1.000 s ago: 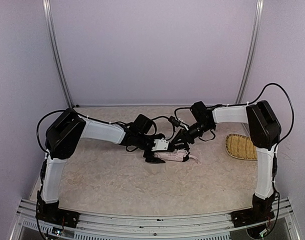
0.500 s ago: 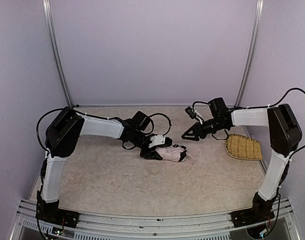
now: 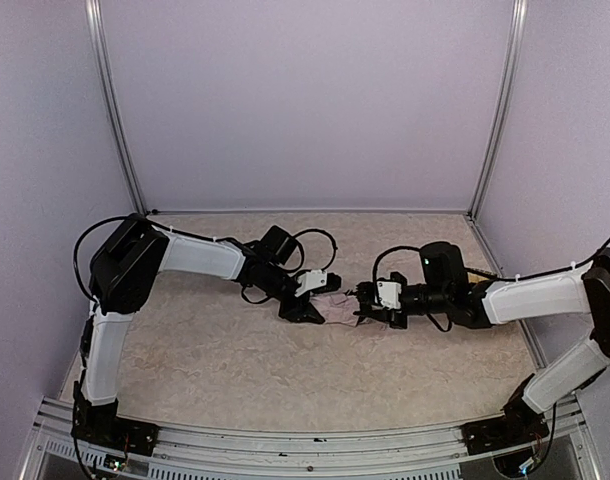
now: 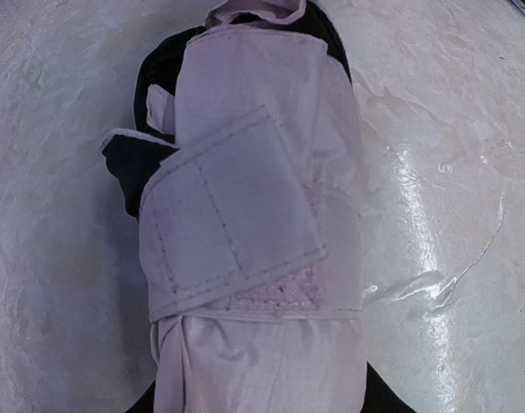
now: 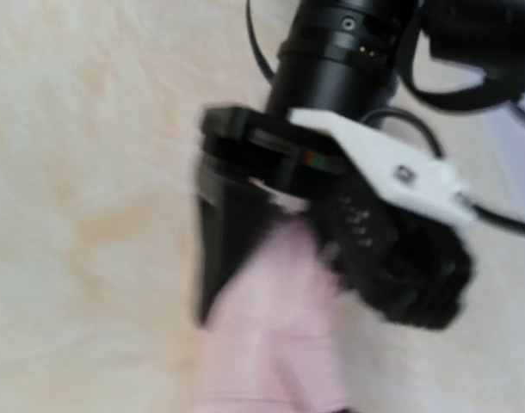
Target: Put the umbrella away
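- Your left gripper (image 3: 311,310) is clamped on the umbrella (image 3: 338,311). The blurred right wrist view shows a black finger on each side of the pink bundle.
- The umbrella lies folded on the mottled beige table (image 3: 215,355), near its middle, between your two arms.
- In the left wrist view, a pink strap (image 4: 232,232) wraps across the bundle, with black lining showing at the upper left.
- Your right gripper (image 3: 368,308) sits at the umbrella's other end. Its jaws are parted, but you cannot tell whether it touches the fabric.
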Robot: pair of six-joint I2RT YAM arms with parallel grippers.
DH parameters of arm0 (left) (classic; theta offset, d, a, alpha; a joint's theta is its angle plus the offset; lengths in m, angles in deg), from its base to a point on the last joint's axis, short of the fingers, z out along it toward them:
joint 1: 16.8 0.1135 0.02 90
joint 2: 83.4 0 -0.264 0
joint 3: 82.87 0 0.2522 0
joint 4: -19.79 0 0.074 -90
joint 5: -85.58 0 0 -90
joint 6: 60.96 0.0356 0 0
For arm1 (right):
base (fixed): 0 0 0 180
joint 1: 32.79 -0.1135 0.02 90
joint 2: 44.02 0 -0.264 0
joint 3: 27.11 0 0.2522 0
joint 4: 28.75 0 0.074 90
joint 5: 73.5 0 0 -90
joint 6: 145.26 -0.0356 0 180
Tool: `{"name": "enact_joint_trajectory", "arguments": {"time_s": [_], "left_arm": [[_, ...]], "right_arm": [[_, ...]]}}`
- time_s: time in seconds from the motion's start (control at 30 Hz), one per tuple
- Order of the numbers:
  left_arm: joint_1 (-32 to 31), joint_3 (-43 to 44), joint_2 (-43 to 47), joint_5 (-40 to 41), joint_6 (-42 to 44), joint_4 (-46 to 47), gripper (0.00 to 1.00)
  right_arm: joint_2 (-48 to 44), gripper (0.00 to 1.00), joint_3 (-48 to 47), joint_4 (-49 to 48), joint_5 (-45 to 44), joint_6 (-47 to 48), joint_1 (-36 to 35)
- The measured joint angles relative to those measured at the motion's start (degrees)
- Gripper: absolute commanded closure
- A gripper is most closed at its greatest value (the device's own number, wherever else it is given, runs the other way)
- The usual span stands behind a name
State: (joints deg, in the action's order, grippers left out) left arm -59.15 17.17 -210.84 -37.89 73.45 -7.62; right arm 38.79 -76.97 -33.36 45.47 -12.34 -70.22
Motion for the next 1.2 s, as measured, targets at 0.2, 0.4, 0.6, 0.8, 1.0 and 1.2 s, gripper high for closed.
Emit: {"name": "enact_joint_trajectory", "arguments": {"time_s": [0.2, 0.4, 0.6, 0.8, 1.0, 1.2], "left_arm": [[0.00, -0.55, 0.00, -1.86, 0.20, 0.07, 0.89], [0.00, -0.61, 0.00, -2.29, 0.46, 0.02, 0.89], [0.07, -0.33, -0.02, -2.54, 0.52, -1.01, 0.89], [0.04, -0.07, -0.09, -2.54, 0.68, -1.51, 0.89], [0.04, 0.24, -0.22, -2.51, 0.76, -1.90, 0.89], [0.04, 0.55, -0.35, -2.54, 0.79, -2.27, 0.89]], "right_arm": [[5.64, 0.66, -5.86, -0.79, -3.85, 13.92, -0.02], [8.02, 0.59, -12.48, 7.63, -4.81, 22.51, -0.28], [11.39, 0.66, -18.12, 17.22, -7.34, 28.20, -1.07], [13.53, 0.67, -18.67, 22.10, -9.35, 30.75, -2.38], [14.45, 0.76, -18.69, 21.55, -11.08, 31.45, -2.80], [14.60, 0.79, -18.69, 20.94, -12.39, 31.41, -3.08]]}}
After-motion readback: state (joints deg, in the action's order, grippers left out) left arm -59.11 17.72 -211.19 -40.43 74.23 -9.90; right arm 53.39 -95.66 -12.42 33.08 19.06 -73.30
